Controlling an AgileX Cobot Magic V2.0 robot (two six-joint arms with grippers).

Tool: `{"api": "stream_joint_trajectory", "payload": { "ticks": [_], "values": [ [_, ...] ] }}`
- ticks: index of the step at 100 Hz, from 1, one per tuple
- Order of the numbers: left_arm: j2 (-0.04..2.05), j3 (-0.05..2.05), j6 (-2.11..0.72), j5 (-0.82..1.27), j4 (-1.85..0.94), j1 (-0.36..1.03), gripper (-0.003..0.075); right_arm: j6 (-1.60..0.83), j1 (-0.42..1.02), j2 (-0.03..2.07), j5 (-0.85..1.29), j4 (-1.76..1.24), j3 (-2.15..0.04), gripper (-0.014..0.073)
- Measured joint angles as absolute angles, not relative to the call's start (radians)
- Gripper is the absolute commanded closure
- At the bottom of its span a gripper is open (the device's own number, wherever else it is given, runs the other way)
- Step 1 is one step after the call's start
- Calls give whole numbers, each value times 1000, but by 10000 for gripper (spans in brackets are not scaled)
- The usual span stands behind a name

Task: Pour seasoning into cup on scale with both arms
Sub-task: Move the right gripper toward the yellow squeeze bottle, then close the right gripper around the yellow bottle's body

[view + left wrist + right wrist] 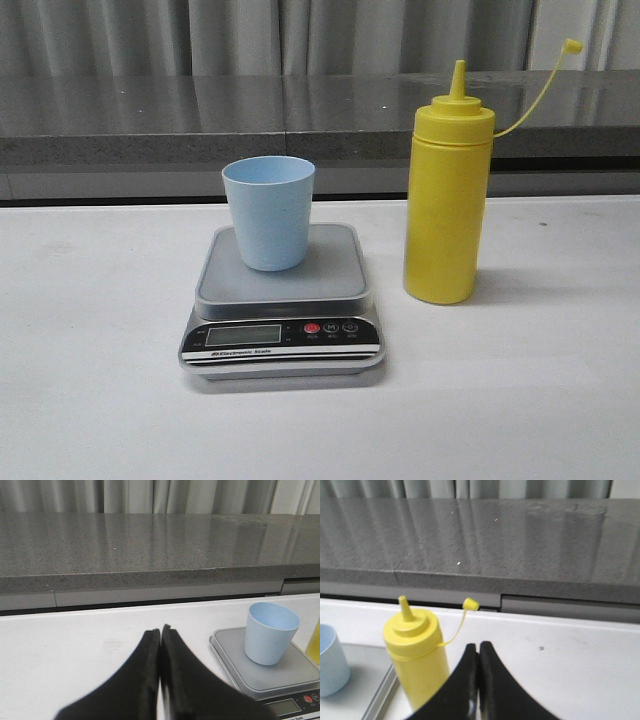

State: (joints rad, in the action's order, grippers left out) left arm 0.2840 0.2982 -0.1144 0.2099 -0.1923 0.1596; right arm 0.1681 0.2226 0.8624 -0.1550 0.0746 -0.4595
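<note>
The light blue cup point(268, 211) stands upright on the silver-grey scale point(283, 300) at the table's middle. The yellow seasoning bottle point(448, 200) stands upright just right of the scale, its cap point(571, 45) hanging off on a thin tether. No arm shows in the front view. In the left wrist view my left gripper point(160, 630) is shut and empty, left of the scale point(260, 672) and cup point(270, 632). In the right wrist view my right gripper point(478, 647) is shut and empty, just right of the bottle point(417, 657); the cup point(330, 660) sits left of the bottle.
A grey stone ledge point(200, 120) runs along the back of the white table point(100, 400), with pale curtains behind it.
</note>
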Motion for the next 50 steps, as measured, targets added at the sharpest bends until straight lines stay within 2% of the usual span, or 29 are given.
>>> {"api": "stream_joint_trajectory", "payload": {
  "ticks": [13, 22, 29, 31, 41, 42, 50],
  "values": [
    [284, 298, -114, 210, -192, 160, 740, 168, 272, 939, -160, 75, -459, 645],
    [284, 298, -114, 210, -192, 160, 740, 168, 285, 985, -165, 75, -459, 557],
    [284, 298, -114, 210, -192, 160, 740, 168, 287, 1015, -168, 75, -459, 417],
    [284, 298, -114, 210, -192, 160, 740, 168, 287, 1023, -169, 75, -459, 346],
    [284, 298, -114, 210, -192, 160, 740, 168, 287, 1057, -179, 75, -459, 100],
    [284, 298, -114, 210, -192, 160, 740, 168, 287, 1062, -180, 75, -459, 50],
    [284, 298, -114, 210, -192, 160, 740, 168, 287, 1093, -202, 75, -459, -76]
  ]
}}
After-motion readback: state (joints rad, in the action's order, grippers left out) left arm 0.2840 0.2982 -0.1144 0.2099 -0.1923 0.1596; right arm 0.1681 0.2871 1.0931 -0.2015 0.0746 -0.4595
